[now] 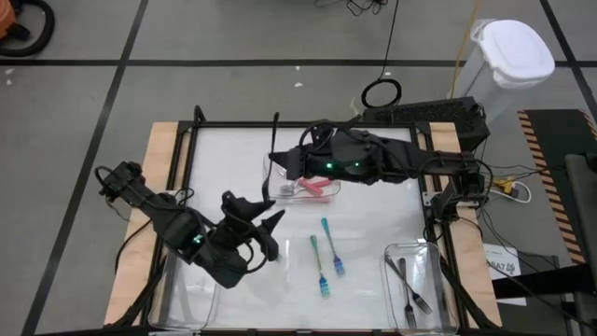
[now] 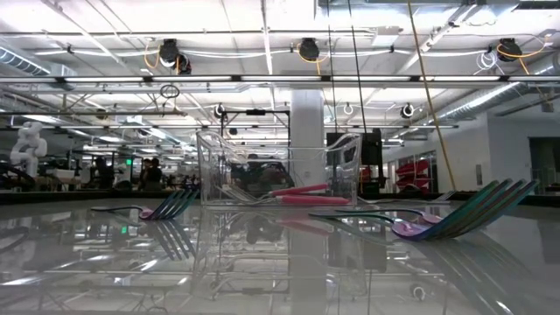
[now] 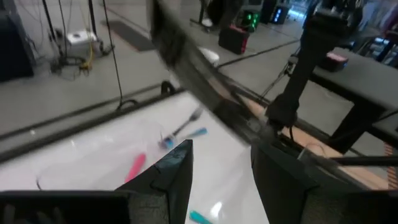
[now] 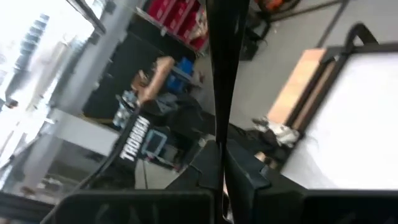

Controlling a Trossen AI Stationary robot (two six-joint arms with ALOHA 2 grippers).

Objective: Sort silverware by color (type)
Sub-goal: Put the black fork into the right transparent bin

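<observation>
The white table [image 1: 373,233] with its wooden side edges spreads under both my arms. My right arm reaches in from the right side to the middle of the far half, and my left arm lies over the near left part. Of the clear trays, one [image 1: 272,177] sits near the middle just below my right claw [image 1: 280,166], and another [image 1: 431,254] sits at the near right corner. My right claw is clenched on a slim dark utensil [image 1: 275,131], which sticks out past the fingertips toward the far edge. My left claw [image 1: 276,233] hangs over bare table left of the loose pieces, and it is part open and holds nothing. Two pink utensils [image 1: 315,187] lie in the middle tray, and two dark forks [image 1: 415,291] lie in the corner tray. Two teal-handled utensils [image 1: 319,266] lie side by side on the open table between the trays.
</observation>
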